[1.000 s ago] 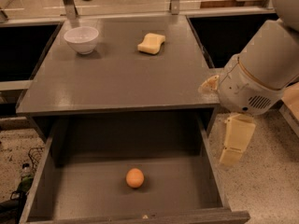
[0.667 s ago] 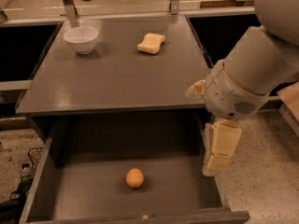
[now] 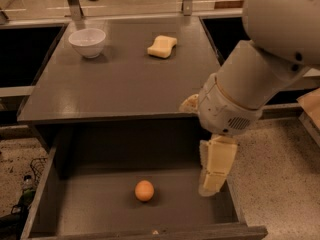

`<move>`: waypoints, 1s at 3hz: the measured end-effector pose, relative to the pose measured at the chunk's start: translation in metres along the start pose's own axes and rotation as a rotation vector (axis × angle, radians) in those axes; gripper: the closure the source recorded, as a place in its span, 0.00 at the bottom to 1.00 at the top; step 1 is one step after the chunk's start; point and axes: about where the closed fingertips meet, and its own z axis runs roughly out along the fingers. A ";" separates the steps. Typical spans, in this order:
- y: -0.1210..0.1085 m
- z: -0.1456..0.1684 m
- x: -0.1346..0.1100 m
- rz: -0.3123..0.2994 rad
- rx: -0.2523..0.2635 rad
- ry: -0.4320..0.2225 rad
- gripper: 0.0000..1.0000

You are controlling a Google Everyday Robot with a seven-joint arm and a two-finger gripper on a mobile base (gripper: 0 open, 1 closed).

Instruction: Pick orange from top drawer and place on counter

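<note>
The orange [image 3: 144, 190] lies on the bottom of the open top drawer [image 3: 80, 211], near its middle front. My gripper [image 3: 212, 183] hangs down from the big white arm [image 3: 250, 84] over the drawer's right side. It is to the right of the orange, apart from it and a little above the drawer bottom. The counter [image 3: 125, 79] is the dark grey top above the drawer.
A white bowl [image 3: 87, 42] stands at the counter's back left. A pale yellow sponge [image 3: 162, 46] lies at the back middle. Black recessed basins [image 3: 25, 49] flank the counter. Speckled floor [image 3: 280, 184] lies to the right of the drawer.
The arm has swung left and lower. The gripper has moved from beside the drawer's right wall to over the drawer, closer to the orange. The orange has not moved.
</note>
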 end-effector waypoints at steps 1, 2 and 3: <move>0.002 0.015 -0.012 -0.023 -0.028 -0.011 0.00; 0.009 0.034 -0.028 -0.059 -0.067 -0.001 0.00; 0.010 0.038 -0.032 -0.067 -0.076 0.002 0.00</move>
